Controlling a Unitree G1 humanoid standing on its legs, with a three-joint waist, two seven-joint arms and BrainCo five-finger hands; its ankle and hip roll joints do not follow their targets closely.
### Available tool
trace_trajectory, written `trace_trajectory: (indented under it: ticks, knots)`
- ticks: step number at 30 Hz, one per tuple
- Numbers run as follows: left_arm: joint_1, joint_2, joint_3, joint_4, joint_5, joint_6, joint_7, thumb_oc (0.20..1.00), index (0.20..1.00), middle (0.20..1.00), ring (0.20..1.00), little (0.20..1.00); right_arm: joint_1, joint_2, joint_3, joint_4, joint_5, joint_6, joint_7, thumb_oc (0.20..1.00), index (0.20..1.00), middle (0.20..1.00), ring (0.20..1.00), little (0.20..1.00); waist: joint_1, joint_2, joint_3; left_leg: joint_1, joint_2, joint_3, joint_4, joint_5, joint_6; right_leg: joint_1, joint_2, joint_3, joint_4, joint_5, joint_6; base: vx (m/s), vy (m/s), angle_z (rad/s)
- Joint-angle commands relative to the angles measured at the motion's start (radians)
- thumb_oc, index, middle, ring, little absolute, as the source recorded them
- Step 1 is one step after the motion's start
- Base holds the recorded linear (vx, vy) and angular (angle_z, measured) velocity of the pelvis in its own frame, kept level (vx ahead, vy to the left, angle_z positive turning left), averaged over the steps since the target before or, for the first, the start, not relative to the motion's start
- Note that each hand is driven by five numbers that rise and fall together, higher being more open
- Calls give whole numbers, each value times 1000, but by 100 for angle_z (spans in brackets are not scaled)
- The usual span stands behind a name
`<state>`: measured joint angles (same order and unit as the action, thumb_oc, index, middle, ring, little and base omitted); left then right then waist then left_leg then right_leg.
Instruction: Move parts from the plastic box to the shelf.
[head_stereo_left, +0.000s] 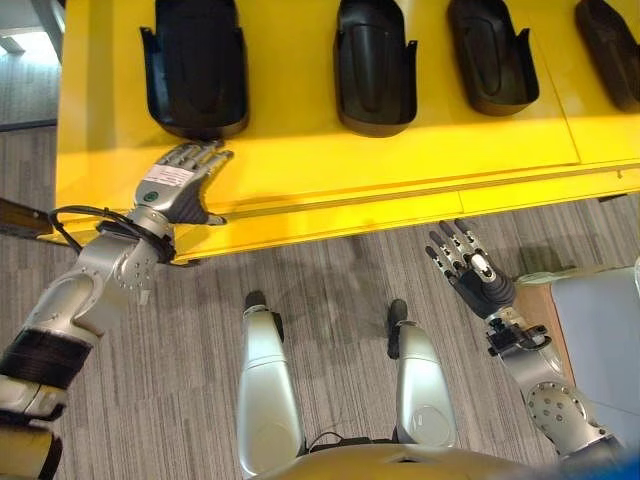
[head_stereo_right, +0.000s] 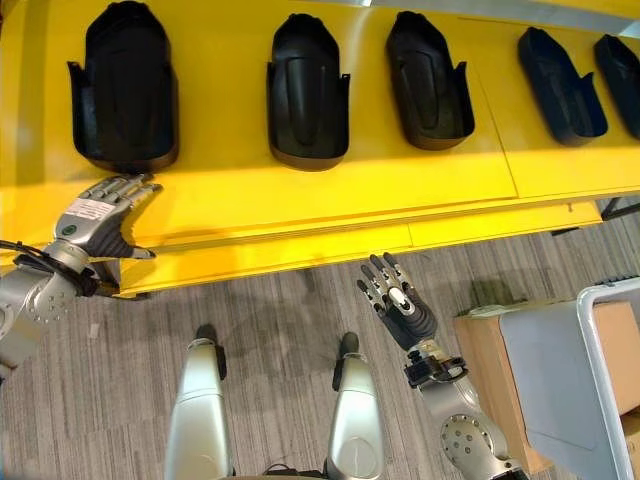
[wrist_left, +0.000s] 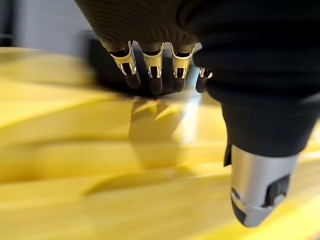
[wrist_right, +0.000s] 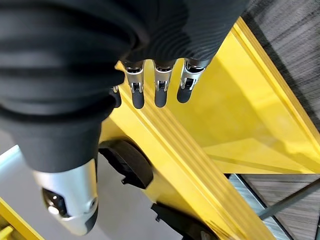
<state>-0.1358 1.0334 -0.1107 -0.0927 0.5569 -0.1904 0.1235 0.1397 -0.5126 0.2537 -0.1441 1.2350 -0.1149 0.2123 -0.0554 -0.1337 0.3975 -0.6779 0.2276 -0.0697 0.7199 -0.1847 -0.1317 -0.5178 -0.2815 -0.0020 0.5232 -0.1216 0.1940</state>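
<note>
Raised above the yellow shelf (head_stereo_left: 400, 170), left hand (head_stereo_left: 178, 180) with fingers straight and spread, tips just short of the nearest black moulded part (head_stereo_left: 195, 65), holding nothing. Hanging over the grey carpet floor (head_stereo_left: 330, 270) in front of the shelf edge, right hand (head_stereo_right: 398, 300), fingers likewise straight and fanned, palm empty. Lined up along the shelf, more black parts: a second (head_stereo_right: 308, 90), a third (head_stereo_right: 430, 80), a fourth (head_stereo_right: 560, 85), a fifth, each lying hollow side up and apart from its neighbours. Off to the robot's right, a grey plastic box (head_stereo_right: 600, 350) beside a brown cardboard carton (head_stereo_right: 485, 350); contents of the box not visible from here.

Judged as between placements, with both hands free. Risks from here: nudging the nearest part out of line if the left hand comes down too far forward; clipping the shelf's front lip with the right hand on the swing toward the box; grabbing blind, since the box interior is out of sight
</note>
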Motion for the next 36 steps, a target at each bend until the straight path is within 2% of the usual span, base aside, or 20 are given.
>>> trace_trajectory:
  ticks: [1,11,19,28,36]
  knots:
    - [44,-45,41,-52,-70,-37,-27,1000,1000,1000,1000,1000,-24,-19,-59,-85,-29,-51,16,1000,1000,1000,1000,1000,-9,49,-22,67,30,9,-127,91,-14,-9,-27,47,117,-47,-29,16,2,-7]
    - [183,-54,69,-155,-168,-62,-69,1000,1000,1000,1000,1000,-143,-26,-69,-164,-95,-115,-30,1000,1000,1000,1000,1000,12,58,-10,99,25,10,-143,91,-9,31,-31,38,104,-46,-27,2,0,-1]
    - [198,-50,75,-182,-211,-60,-77,1000,1000,1000,1000,1000,-283,-43,-57,-166,-144,-145,-92,1000,1000,1000,1000,1000,24,66,-11,122,21,9,-152,92,-9,51,-32,39,101,-48,-26,0,0,0]
    - [193,-24,61,-219,-292,-64,-68,1000,1000,1000,1000,1000,-561,-64,-20,-81,-204,-188,-219,1000,1000,1000,1000,1000,45,80,-22,164,20,12,-174,101,-9,87,-30,40,91,-48,-28,9,-8,0]
    - [190,24,28,-246,-358,-63,-66,1000,1000,1000,1000,1000,-882,-137,53,70,-257,-193,-327,1000,1000,1000,1000,1000,67,86,-22,188,21,18,-177,99,-13,108,-28,44,93,-59,-30,0,0,0]
